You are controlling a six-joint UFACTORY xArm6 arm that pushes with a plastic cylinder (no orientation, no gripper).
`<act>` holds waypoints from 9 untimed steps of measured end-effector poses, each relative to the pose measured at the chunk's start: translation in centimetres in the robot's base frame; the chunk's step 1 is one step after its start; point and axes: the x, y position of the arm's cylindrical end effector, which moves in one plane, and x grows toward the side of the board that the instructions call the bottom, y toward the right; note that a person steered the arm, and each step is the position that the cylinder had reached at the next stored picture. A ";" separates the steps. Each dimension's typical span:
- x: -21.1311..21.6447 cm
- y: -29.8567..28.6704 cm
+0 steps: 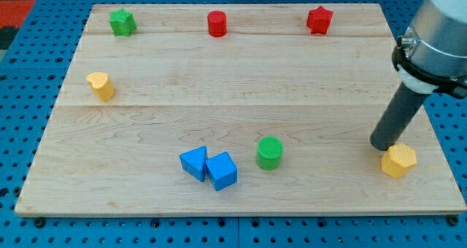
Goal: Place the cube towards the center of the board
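A pale wooden board [241,95] with visible grain and plank seams lies on a blue perforated worktop [29,29]. Along the upper edge of the frame sit a green star-shaped block [122,21] at upper left, a red cylinder [217,23] at upper middle, and a red star-shaped block [319,20] at upper right. At the left, a little below them, is a yellow block [101,85] with a rounded, heart-like outline.

Low in the frame, left of centre, the blue cube [222,171] sits tilted, touching a second blue block [194,163] of angular, wedge-like shape on its left. Just to the right of the cube, apart from it, stands a green cylinder [269,152] with a ribbed, striped top.

At the lower right a smooth dark rod comes down from a grey, rounded arm housing [438,29]. There is no gripper to spread or press together, only the rod; my tip [381,146] rests on the board right beside the upper left edge of a yellow hexagonal block [398,160], seemingly touching it. The tip is well apart from the blue cube, with the green cylinder between them.
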 end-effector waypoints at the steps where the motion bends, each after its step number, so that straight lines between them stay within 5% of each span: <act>1: -0.5 -3.6; 2: -5.7 -8.3; 3: -6.5 -20.1; 5: 1.8 -40.8; 6: 8.6 -36.5; 9: 8.1 -22.9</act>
